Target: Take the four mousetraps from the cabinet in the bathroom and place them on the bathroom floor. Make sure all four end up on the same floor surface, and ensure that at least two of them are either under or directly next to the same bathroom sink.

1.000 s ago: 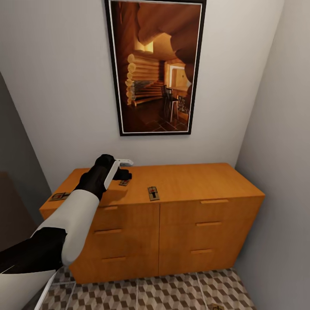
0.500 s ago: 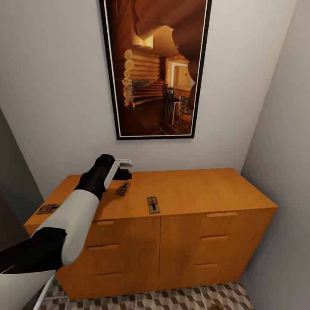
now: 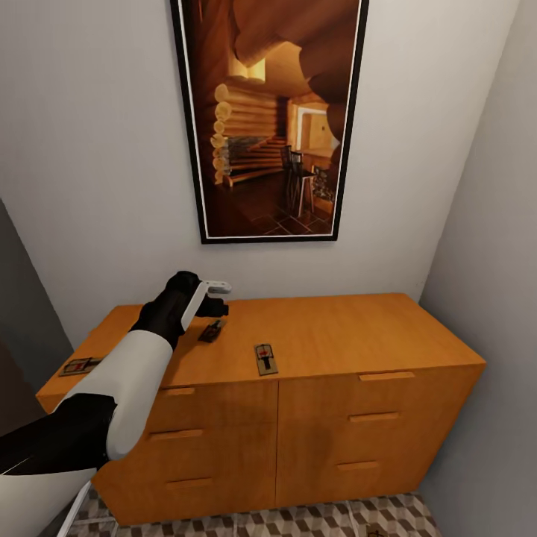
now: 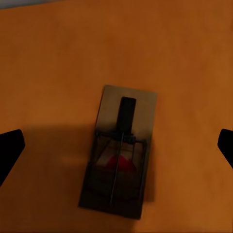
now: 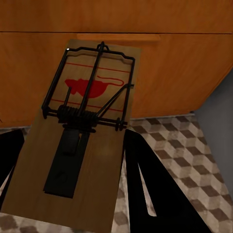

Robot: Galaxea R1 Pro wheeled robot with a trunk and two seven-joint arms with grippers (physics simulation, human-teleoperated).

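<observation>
Head view first: I see the cabinet [image 3: 313,350], a wide orange-brown chest with bar-handled drawers, standing against the wall under a framed picture [image 3: 268,119] of a log interior. Three mousetraps lie on its top. The middle mousetrap [image 3: 212,330] sits just below my left gripper [image 3: 215,297], which hovers over the rear left part of the top without touching it. A second trap [image 3: 265,359] lies near the front edge, about centre, its long axis running front to back. A third trap [image 3: 80,365] rests at the far left end, long axis running roughly along the cabinet's length.

On my left wrist view the middle mousetrap [image 4: 121,150] is a flat brown board with dark wire, a dark bar at one end and a red spot under the wire. Its long axis runs roughly square to the line between my two fingertips [image 4: 9,148], which stand wide apart at either edge of the frame, holding nothing.

On my right wrist view a fourth trap [image 5: 80,131] sits between my right gripper's dark fingers [image 5: 150,194], red mouse print and spring coil showing, its wire end towards the cabinet's drawer fronts, with the cube-patterned bathroom floor [image 5: 194,145] below. It looks held, though I cannot see the pads actually pressing it.
</observation>
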